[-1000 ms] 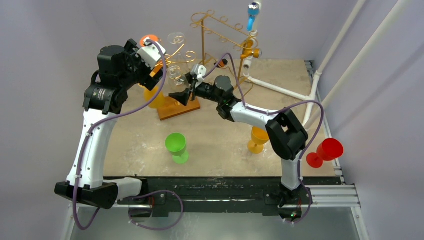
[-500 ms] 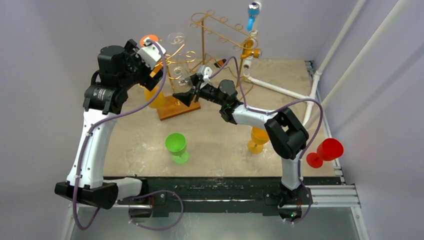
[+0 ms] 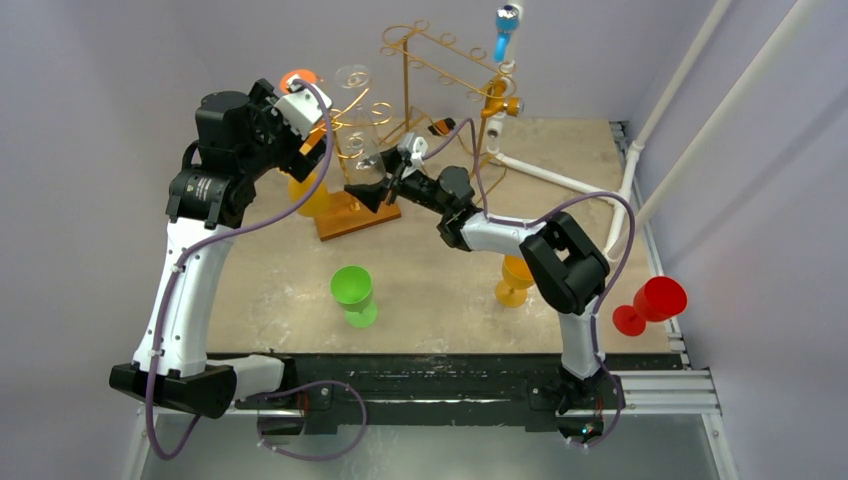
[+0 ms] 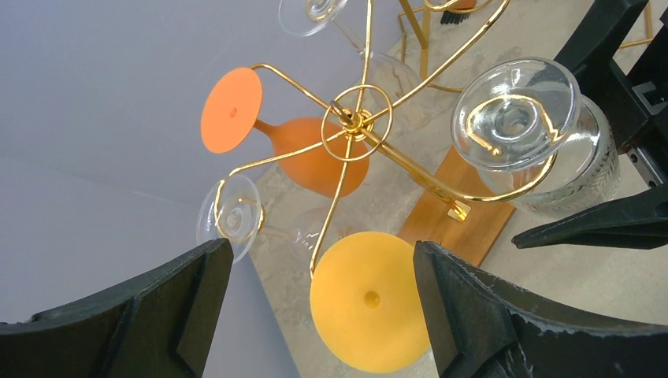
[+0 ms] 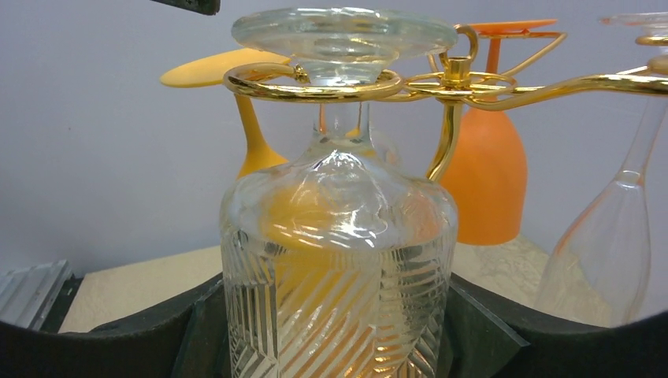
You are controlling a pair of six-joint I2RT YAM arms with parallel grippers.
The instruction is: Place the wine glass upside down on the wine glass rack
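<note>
- Right fingers (image 5: pixel 484 335) clamp the bowl of the clear ribbed wine glass (image 5: pixel 339 268) from both sides.
- Glass is upside down, its stem through a ring of the gold wire rack (image 5: pixel 512 85), foot above the ring.
- Left fingers (image 4: pixel 150 315) are spread wide, holding nothing, near the rack's top.

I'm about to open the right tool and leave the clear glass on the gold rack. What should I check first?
1. Orientation: the clear ribbed wine glass is upside down, its foot on top: ok.
2. Seating: the stem passes through the gold wire rack hook, with the foot above it: ok.
3. Weight already carried by the hook: cannot tell.
4. Grip: the right tool clamps the bowl from both sides: ok.
5. The left tool is open above the rack, touching nothing: ok.
6. The tall clear neighbouring glass is apart from the bowl: ok.
</note>
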